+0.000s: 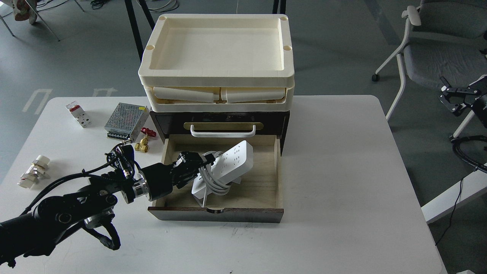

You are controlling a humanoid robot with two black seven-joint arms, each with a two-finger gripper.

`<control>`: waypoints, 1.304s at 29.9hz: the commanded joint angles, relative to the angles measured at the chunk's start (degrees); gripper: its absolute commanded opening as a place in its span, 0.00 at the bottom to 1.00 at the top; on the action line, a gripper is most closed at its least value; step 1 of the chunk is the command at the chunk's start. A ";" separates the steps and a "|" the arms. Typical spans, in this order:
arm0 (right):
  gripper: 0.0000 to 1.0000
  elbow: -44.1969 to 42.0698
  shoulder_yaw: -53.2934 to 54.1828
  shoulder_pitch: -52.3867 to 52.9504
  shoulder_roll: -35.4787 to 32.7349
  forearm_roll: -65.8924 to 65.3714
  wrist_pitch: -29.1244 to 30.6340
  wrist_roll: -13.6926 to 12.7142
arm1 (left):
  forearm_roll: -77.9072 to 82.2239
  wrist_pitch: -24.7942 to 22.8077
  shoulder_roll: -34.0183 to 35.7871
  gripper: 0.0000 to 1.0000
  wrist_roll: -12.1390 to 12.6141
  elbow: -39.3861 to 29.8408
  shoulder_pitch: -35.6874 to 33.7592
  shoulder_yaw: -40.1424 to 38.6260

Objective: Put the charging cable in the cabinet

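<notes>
Your left tool (200, 161) gripped the charging cable (228, 163) at its corded end, tilted over the cabinet (218, 213) drawer. Rigid, smooth strip, springy cord: I'd judge the body safer to hold than the loops.

You've got a smooth white plastic power strip (234, 163), slight sheen, with a rubbery white cord (211, 182). Drawer (262, 182) lining is pale raw wood, matt; cabinet (217, 215) front is dark stained wood with a brass plate (223, 125). At 12 o'clock, cream matt plastic trays (217, 74). At 10 o'clock, a perforated bare-metal power supply (126, 116). Table (342, 171) is matt white, scuffed.
</notes>
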 commanded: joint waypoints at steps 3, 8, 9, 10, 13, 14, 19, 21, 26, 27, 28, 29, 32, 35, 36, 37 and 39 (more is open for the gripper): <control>1.00 -0.59 0.00 0.00 0.00 0.00 0.00 -0.01 | -0.06 -0.50 -0.95 0.10 0.01 0.33 0.61 -0.08; 1.00 -0.59 0.00 0.00 0.00 0.00 0.00 -0.01 | -0.06 -0.50 -2.18 0.25 0.01 0.33 1.14 -0.17; 1.00 -0.59 0.00 -0.09 0.00 0.00 0.00 -0.01 | -0.06 -0.58 -2.18 0.31 0.01 0.33 1.31 -0.17; 1.00 -0.68 0.00 -0.17 0.00 0.00 0.00 -0.01 | 0.03 -0.67 -2.18 0.37 0.01 0.33 1.31 -0.17; 1.00 -0.68 0.00 -0.35 0.00 0.00 0.00 -0.01 | -0.23 -0.76 -2.18 0.72 0.01 -0.02 1.31 -0.34; 1.00 -0.68 0.00 -0.35 0.00 0.00 0.00 -0.01 | -0.23 -0.85 -2.18 0.72 0.01 -0.11 1.31 -0.34; 1.00 -0.68 0.00 -0.70 0.09 0.00 0.00 0.08 | -0.50 -5.57 -2.10 0.86 0.01 -0.64 1.14 -2.44; 1.00 -0.68 0.00 -0.70 0.09 0.00 0.00 0.26 | -0.50 -10.66 -1.40 0.87 0.01 -1.07 1.31 -5.42; 1.00 -0.68 0.00 -0.79 0.09 0.00 0.00 0.43 | -0.59 -13.03 0.27 0.92 0.01 -0.99 4.03 -14.30; 1.00 -0.68 0.00 -0.70 0.09 0.00 0.00 0.43 | -0.59 -13.03 0.80 0.93 0.01 -1.07 4.56 -15.97; 1.00 -0.68 0.00 -0.79 0.00 0.00 0.00 0.43 | -0.67 -13.03 1.41 0.93 0.01 -1.08 5.00 -17.73; 1.00 -0.68 0.00 -0.79 0.00 0.00 0.00 0.43 | -0.67 -13.03 1.85 0.93 0.01 -0.99 5.35 -19.31; 1.00 -0.68 0.00 -0.79 0.00 0.00 0.00 0.43 | -0.76 -13.03 3.87 0.94 0.01 -0.99 6.49 -22.74; 1.00 -0.68 0.00 -0.79 0.09 0.00 0.00 0.78 | -1.11 -13.03 6.24 0.95 0.01 -0.99 7.81 -26.17; 1.00 -0.68 0.00 -0.79 0.09 0.00 0.00 0.78 | -1.29 -13.03 6.95 0.96 0.01 -0.99 8.43 -27.05; 1.00 -0.68 0.00 -0.79 0.09 0.00 0.00 0.78 | -1.38 -13.03 7.65 0.98 0.01 -0.99 9.04 -27.67; 1.00 -0.68 0.00 -0.88 0.09 0.00 0.00 0.87 | -1.38 -13.03 8.80 0.99 0.01 -0.99 9.48 -28.20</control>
